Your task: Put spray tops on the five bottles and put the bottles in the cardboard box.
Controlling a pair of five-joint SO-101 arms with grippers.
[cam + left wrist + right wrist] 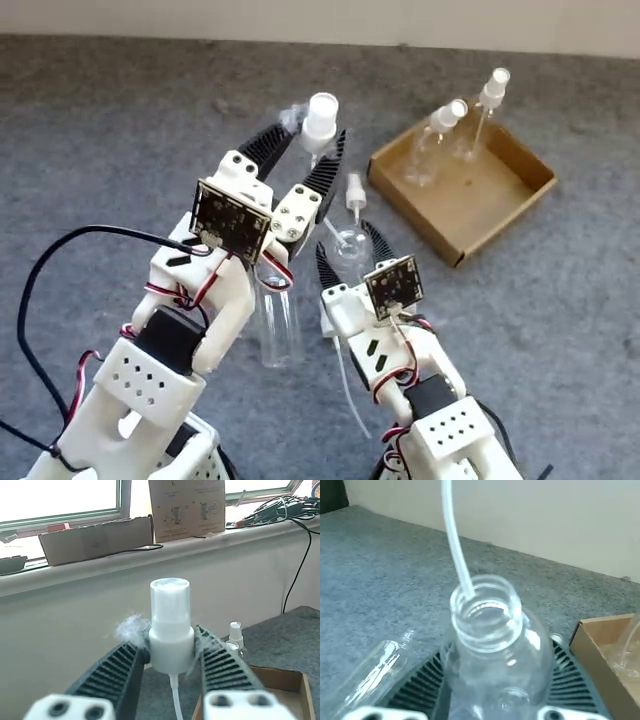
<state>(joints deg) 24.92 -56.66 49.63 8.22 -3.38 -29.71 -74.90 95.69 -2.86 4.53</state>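
Spray top (170, 625) sits clamped in our left gripper (312, 145), its tube (455, 540) dipping into the open bottle (495, 650) that our right gripper (350, 250) grips upright near the cardboard box (480, 205), so we judge both are lined up for capping.

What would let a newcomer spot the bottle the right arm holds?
From the cardboard box, look to the nearer arm, the right one: its pincer grips a clear bottle upright. The two bottles in the box wear spray tops and another bare bottle lies flat on the carpet; this one stands open-necked with a thin tube dipping in.
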